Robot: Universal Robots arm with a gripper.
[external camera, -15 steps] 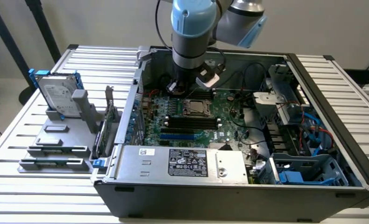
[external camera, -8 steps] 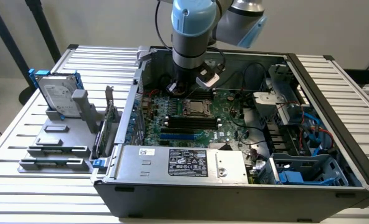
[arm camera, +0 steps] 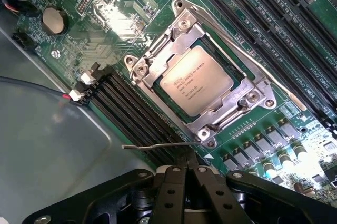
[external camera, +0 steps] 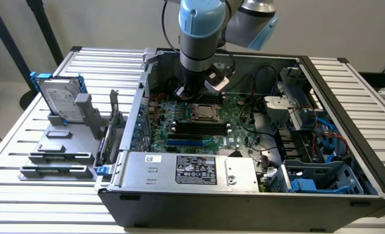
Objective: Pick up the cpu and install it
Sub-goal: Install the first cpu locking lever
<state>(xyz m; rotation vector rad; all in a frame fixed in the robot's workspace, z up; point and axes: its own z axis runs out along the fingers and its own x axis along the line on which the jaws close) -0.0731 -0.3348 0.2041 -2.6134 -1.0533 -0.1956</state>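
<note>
The cpu [arm camera: 196, 79], a small square chip with a silver-grey top, lies flat in its socket under the metal retention frame [arm camera: 247, 97] on the green motherboard [arm camera: 131, 18]. In the exterior view the cpu [external camera: 205, 112] is in the middle of the open computer case. My gripper [arm camera: 188, 156] is shut, its tips just above the board beside the socket. A thin metal lever [arm camera: 158, 145] lies right at the tips; I cannot tell whether they touch it. From the exterior view the gripper [external camera: 187, 96] hangs down inside the case, slightly toward that view's left of the cpu.
Black memory slots [arm camera: 131, 110] run beside the socket. The case wall [external camera: 144, 83] stands close to the arm. A power supply [external camera: 192, 169] fills the case's near side, with drive bays [external camera: 316, 180] and cables at the exterior view's right. A hard drive [external camera: 61, 100] stands on a grey rack outside.
</note>
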